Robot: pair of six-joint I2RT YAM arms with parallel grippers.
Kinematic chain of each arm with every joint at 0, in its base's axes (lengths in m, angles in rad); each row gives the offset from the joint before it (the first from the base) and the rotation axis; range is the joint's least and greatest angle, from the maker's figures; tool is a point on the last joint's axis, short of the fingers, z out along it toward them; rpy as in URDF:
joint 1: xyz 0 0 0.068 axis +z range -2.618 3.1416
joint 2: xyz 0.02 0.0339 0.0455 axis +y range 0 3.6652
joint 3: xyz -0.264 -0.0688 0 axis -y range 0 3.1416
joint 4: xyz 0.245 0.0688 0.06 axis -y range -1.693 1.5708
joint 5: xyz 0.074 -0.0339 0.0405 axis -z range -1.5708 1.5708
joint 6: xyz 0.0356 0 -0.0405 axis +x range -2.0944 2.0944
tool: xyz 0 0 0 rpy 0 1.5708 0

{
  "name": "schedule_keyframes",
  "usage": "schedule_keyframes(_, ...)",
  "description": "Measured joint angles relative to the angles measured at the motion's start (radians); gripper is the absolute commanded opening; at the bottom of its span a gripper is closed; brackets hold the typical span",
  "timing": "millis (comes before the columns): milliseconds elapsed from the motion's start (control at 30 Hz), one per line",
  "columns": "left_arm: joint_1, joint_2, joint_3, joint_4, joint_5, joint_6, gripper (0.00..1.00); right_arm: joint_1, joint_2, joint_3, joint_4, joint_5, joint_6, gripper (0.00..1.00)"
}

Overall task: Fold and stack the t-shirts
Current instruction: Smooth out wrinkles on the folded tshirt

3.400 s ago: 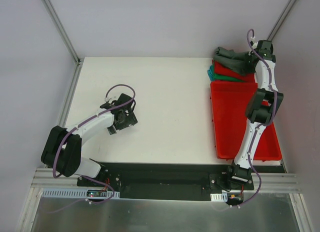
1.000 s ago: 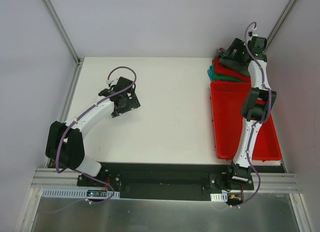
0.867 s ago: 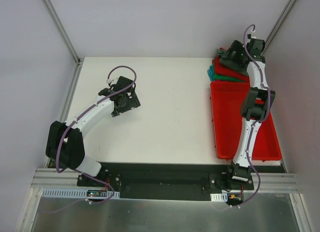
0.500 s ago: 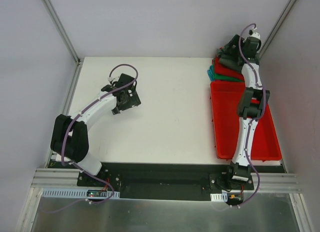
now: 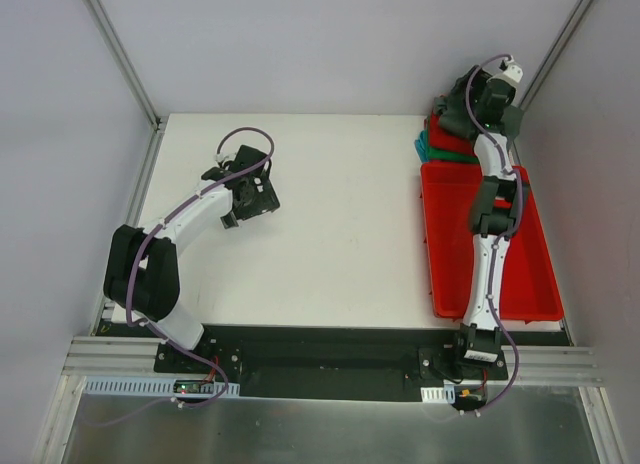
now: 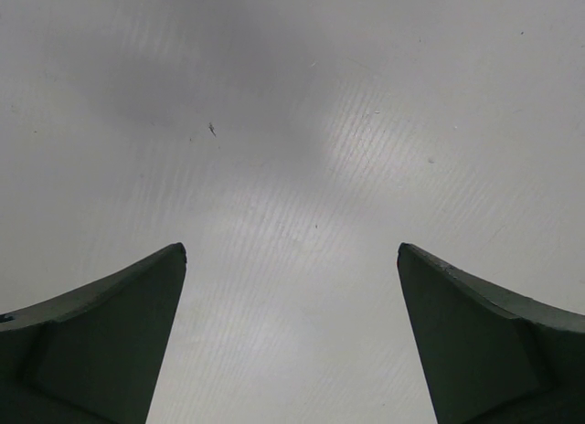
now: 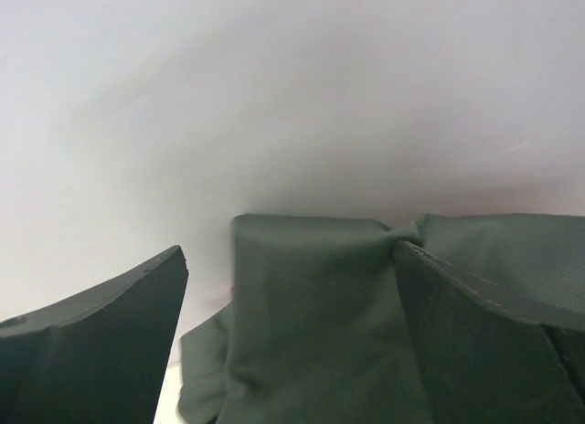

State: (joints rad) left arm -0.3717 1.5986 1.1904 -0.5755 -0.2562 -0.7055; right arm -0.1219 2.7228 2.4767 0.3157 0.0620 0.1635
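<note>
The charcoal-grey t-shirt (image 7: 311, 333) lies bunched directly ahead of the right gripper (image 7: 291, 250). Its cloth fills the gap between the two fingers, which are fully spread and clamp nothing. The red t-shirt (image 5: 441, 134) and teal t-shirt (image 5: 424, 147) lie folded just left of that gripper, at the far end of the red tray (image 5: 540, 284). The left gripper (image 6: 291, 250) is also spread wide and empty, with only bare table (image 6: 292, 122) below it.
</note>
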Motion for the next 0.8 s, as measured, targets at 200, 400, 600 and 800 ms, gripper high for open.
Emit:
schedule_keyframes(200,0.0,0.0,-0.014,-0.001,0.014,0.0,0.99,0.0,-0.211,-0.138,-0.21,-0.199,-0.2,0.99)
schedule_keyframes(400,0.0,-0.002,-0.045,-0.005,0.013,0.0,0.99,0.011,-0.383,-0.173,-0.47,-0.365,-0.501,0.85)
schedule_keyframes(600,0.0,-0.002,-0.055,-0.006,0.013,0.0,0.99,0.022,-0.349,-0.08,-0.643,-0.471,-0.646,0.83)
schedule_keyframes(800,0.0,-0.002,-0.058,-0.005,0.013,0.0,0.99,0.033,-0.27,-0.075,-0.694,-0.494,-0.708,0.77)
